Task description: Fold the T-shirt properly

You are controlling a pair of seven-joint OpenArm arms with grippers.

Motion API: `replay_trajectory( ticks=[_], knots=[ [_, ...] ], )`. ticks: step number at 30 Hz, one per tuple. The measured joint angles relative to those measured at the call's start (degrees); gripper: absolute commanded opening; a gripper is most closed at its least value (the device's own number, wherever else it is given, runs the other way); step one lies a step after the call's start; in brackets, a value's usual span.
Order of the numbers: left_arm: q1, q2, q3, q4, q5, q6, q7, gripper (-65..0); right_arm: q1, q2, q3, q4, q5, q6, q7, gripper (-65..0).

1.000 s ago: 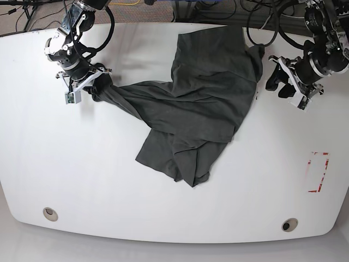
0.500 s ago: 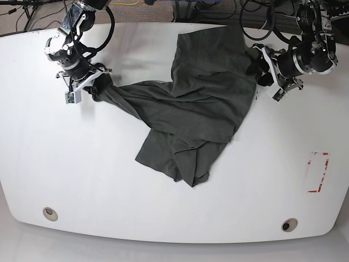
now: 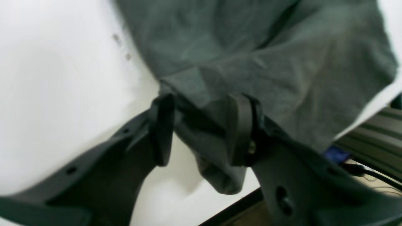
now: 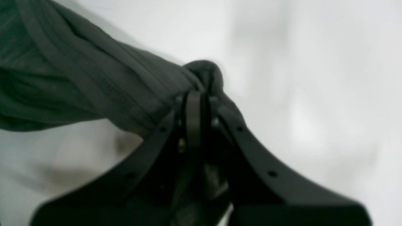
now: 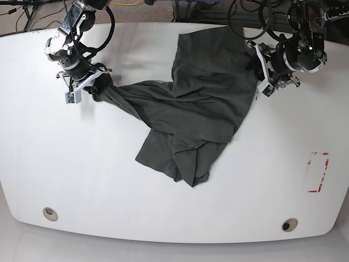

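On the white table [image 5: 82, 180], the right claw [image 5: 91, 86] clamps the T-shirt [image 5: 196, 109]; left claw [image 3: 201, 131] straddles its edge, parted.

The right claw [image 4: 201, 100] pinches a bunched fold of the T-shirt [image 4: 78, 88].

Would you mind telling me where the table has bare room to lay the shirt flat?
The table is bare along its near half, below the T-shirt, between the two round holes. The far edge is crowded: both hands and the shirt sit there.
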Motion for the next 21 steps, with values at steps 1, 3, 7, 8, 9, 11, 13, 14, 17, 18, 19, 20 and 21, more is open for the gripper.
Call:
replay_trajectory(
  ticks=[1, 3, 7, 8, 9, 11, 13, 14, 17, 18, 19, 20, 21],
  knots=[
    [0.0, 0.1, 0.0, 0.0, 0.1, 0.0, 0.0, -39.6, 0.0, 0.0, 0.0, 0.0, 0.0, 0.0, 0.0, -65.0],
    [0.1, 0.1, -0.1, 0.2, 0.1, -0.1, 0.0, -39.6, 0.0, 0.0, 0.0, 0.0, 0.0, 0.0, 0.0, -65.0],
    [0.2, 0.0, -1.1, 0.7, 0.1, -0.2, 0.0, -39.6, 0.0, 0.0, 0.0, 0.0, 0.0, 0.0, 0.0, -65.0],
    [0.2, 0.1, -2.1, 0.7, -0.1, -0.2, 0.0, -39.6, 0.0, 0.0, 0.0, 0.0, 0.0, 0.0, 0.0, -65.0],
    [0.2, 0.0, -2.8, 0.7, -0.1, -0.3, 0.0, -39.6, 0.0, 0.0, 0.0, 0.0, 0.0, 0.0, 0.0, -65.0],
    [0.2, -0.3, -4.7, 0.7, 0.1, -0.3, 0.0, -39.6, 0.0, 0.0, 0.0, 0.0, 0.0, 0.0, 0.0, -65.0],
    [0.5, -0.8, -5.7, 0.7, 0.6, -0.2, 0.0, -39.6, 0.0, 0.0, 0.0, 0.0, 0.0, 0.0, 0.0, -65.0],
    [0.7, -0.9, -5.8, 0.7, 0.6, -0.2, 0.0, -39.6, 0.0, 0.0, 0.0, 0.0, 0.0, 0.0, 0.0, -65.0],
    [1.3, -1.0, -5.8, 0.7, 0.7, -2.3, 0.0, -39.4, 0.0, 0.0, 0.0, 0.0, 0.0, 0.0, 0.0, -65.0],
    [1.4, -1.1, -5.6, 0.7, 0.5, -3.1, 0.2, -39.4, 0.0, 0.0, 0.0, 0.0, 0.0, 0.0, 0.0, -65.0],
    [1.4, -1.2, -5.5, 0.7, 0.3, -3.4, 0.2, -39.4, 0.0, 0.0, 0.0, 0.0, 0.0, 0.0, 0.0, -65.0],
    [1.4, -1.2, -5.5, 0.6, 0.1, -3.4, 0.2, -39.4, 0.0, 0.0, 0.0, 0.0, 0.0, 0.0, 0.0, -65.0],
    [1.3, -1.2, -5.5, 0.4, 0.1, -3.3, 0.2, -39.4, 0.0, 0.0, 0.0, 0.0, 0.0, 0.0, 0.0, -65.0]
  ],
)
